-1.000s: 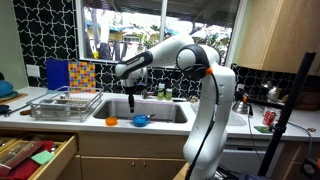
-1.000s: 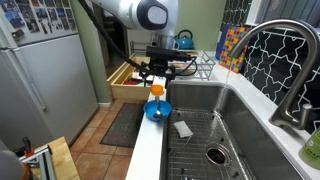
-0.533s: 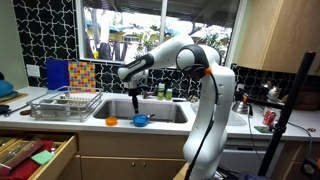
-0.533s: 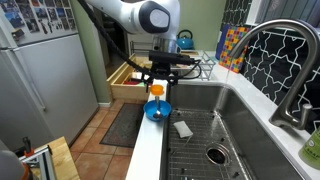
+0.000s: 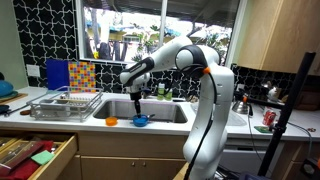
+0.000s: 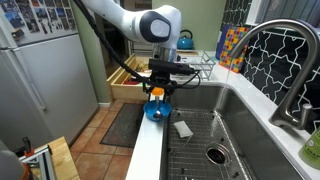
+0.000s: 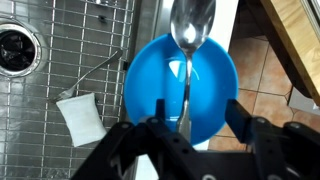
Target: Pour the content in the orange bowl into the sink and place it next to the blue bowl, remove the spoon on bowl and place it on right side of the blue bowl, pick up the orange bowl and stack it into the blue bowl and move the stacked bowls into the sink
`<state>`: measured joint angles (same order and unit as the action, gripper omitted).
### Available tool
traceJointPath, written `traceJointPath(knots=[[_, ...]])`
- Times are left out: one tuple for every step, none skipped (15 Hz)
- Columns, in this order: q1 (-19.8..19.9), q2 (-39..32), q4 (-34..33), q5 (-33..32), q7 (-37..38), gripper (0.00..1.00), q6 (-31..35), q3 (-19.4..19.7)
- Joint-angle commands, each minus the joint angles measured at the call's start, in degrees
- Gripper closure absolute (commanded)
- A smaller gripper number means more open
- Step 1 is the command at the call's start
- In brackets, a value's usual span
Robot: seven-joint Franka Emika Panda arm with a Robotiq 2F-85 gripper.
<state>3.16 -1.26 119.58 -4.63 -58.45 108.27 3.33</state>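
Observation:
The blue bowl (image 7: 180, 85) sits on the counter strip at the front edge of the sink (image 7: 150, 30), and a metal spoon (image 7: 190, 30) lies across it with the handle pointing at me. My gripper (image 7: 197, 122) hangs just above the bowl, open, one finger on each side of the spoon handle and not touching it. In both exterior views the gripper (image 5: 136, 108) (image 6: 158, 93) is low over the blue bowl (image 5: 141, 120) (image 6: 158, 111). The orange bowl (image 5: 111, 121) (image 6: 155, 90) stands right beside it, partly hidden by the fingers.
A wire grid lines the sink (image 6: 250, 130), with a pale sponge (image 7: 80, 118) (image 6: 182, 129) and the drain (image 7: 18, 45) on it. A dish rack (image 5: 65, 103) stands beside the basin and the faucet (image 6: 285, 60) behind it. An open drawer (image 5: 35, 155) juts out below the counter.
The gripper has come down closer to the blue bowl and its jaws have narrowed around the spoon handle. The bowls and spoon have not moved.

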Motion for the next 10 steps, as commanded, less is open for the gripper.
traceJointPath(knots=[[0.5, 0.2, 2.2, -0.6, -1.2, 0.23, 2.5, 0.2], [0.5, 0.2, 2.4, -0.7, -1.2, 0.22, 2.9, 0.2], [0.5, 0.2, 2.5, -0.8, -1.2, 0.17, 3.2, 0.3], [0.6, 0.3, 2.7, -0.7, -1.3, 0.18, 3.6, 0.3], [0.5, 0.3, 3.0, -0.9, -1.4, 0.21, 4.2, 0.2], [0.6, 0.3, 3.1, -0.9, -1.5, 0.27, 4.4, 0.2], [0.6, 0.4, 3.3, -1.2, -1.4, 0.32, 4.8, 0.3], [0.6, 0.4, 3.5, -1.2, -1.4, 0.51, 5.1, 0.3], [0.7, 0.3, 3.6, -1.3, -1.5, 0.59, 5.2, 0.3], [0.7, 0.3, 3.8, -1.4, -1.5, 0.69, 5.4, 0.3]])
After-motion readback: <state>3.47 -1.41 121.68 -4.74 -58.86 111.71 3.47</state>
